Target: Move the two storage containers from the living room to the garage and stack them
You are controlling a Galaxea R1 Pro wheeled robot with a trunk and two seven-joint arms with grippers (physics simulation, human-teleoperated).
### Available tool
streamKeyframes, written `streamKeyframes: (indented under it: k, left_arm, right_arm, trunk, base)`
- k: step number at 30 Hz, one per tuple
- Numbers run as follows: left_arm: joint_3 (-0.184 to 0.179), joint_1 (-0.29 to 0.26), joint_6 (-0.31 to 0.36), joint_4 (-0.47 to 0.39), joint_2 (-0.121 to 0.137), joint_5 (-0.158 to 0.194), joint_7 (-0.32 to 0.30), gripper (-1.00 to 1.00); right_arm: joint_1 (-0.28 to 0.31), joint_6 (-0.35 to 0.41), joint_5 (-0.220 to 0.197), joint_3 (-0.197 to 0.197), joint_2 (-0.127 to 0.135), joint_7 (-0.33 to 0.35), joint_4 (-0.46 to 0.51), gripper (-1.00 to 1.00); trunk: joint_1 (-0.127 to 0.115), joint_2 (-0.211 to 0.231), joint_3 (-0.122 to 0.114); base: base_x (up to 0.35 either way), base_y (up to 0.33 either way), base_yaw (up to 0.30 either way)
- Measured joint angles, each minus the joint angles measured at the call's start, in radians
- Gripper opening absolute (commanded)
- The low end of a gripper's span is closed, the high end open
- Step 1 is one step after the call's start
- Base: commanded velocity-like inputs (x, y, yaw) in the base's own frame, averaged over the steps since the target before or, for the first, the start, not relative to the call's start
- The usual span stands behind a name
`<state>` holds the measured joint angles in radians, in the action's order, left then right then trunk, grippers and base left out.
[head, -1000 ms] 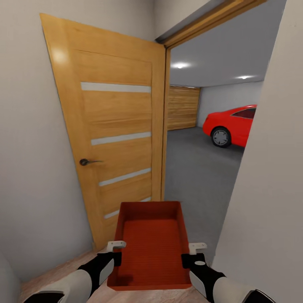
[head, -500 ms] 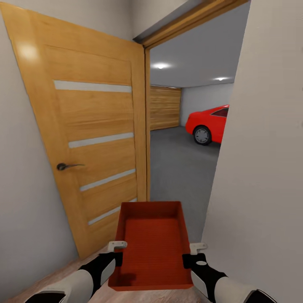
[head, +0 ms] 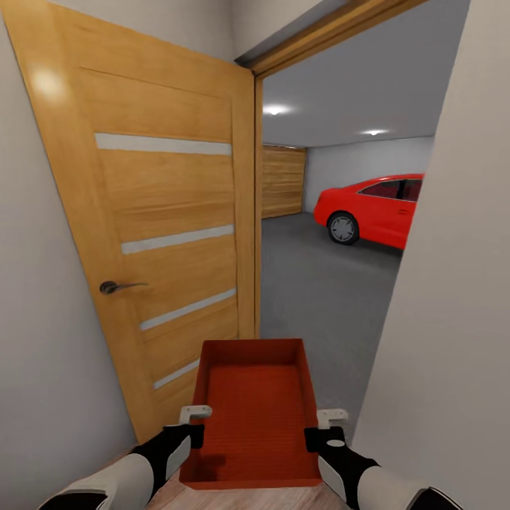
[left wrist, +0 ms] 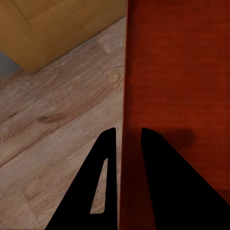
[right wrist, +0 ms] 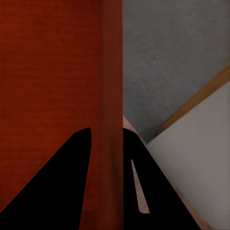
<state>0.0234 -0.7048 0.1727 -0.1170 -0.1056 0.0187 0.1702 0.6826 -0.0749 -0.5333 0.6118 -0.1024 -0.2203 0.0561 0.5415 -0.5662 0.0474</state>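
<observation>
I am carrying one orange-red storage container (head: 253,414) at 6 o'clock, my left pincer (head: 190,423) and right pincer (head: 320,427) each clamping a side wall. The garage floor (head: 319,283) lies ahead at 12 o'clock; placing and stacking remain undone.

Red car (head: 375,210): front part hidden behind white wall (head: 453,297) right of doorway; rear wheel and part of cabin visible, rest cut.

Wooden door (head: 152,234): upper left corner cut by frame edge; bottom edge hidden behind storage container (head: 251,414) and left arm.

Garage's slatted door (head: 283,181): left portion hidden by wooden door's edge.

Storage container: near wall's lower edge sits just above frame bottom; underside not seen. In wrist views it runs off the frame, both ends cut.

Wood-plank floor (left wrist: 57,124): mostly hidden beneath container in head view.
</observation>
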Motion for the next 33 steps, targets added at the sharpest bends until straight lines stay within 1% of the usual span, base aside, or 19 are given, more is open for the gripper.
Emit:
streamKeyframes:
  k: [6,14,19,25,33]
  left_arm:
    - [0.004,0.0,-0.003,-0.001,-0.012,-0.001,0.016,-1.0]
    - [0.004,0.0,-0.003,-0.001,-0.015,-0.001,0.02,-1.0]
    - [0.002,0.0,-0.004,0.0,-0.003,-0.001,0.003,-1.0]
    - [0.003,-0.001,-0.004,0.0,-0.012,-0.001,0.015,-1.0]
    - [0.003,0.0,-0.004,0.0,-0.014,-0.001,0.019,-1.0]
  right_arm:
    - [0.0,0.002,-0.001,0.003,0.014,0.012,0.008,-1.0]
    - [0.0,0.001,-0.002,0.003,0.016,0.016,0.008,-1.0]
    - [-0.001,0.001,-0.001,0.003,0.004,0.0,0.006,-1.0]
    - [-0.001,0.002,-0.001,0.003,0.013,0.011,0.008,-1.0]
    - [-0.001,0.002,-0.002,0.003,0.016,0.016,0.009,-1.0]
  trunk:
    - [0.0,0.0,0.0]
    - [0.0,0.0,0.0]
    - [0.0,0.0,0.0]
    - [0.0,0.0,0.0]
    - [0.0,0.0,0.0]
  base:
    - [0.008,0.008,0.0]
    - [0.0,0.0,-0.016]
    - [0.0,0.0,-0.206]
    - [0.0,0.0,-0.247]
    - [0.0,0.0,-0.207]
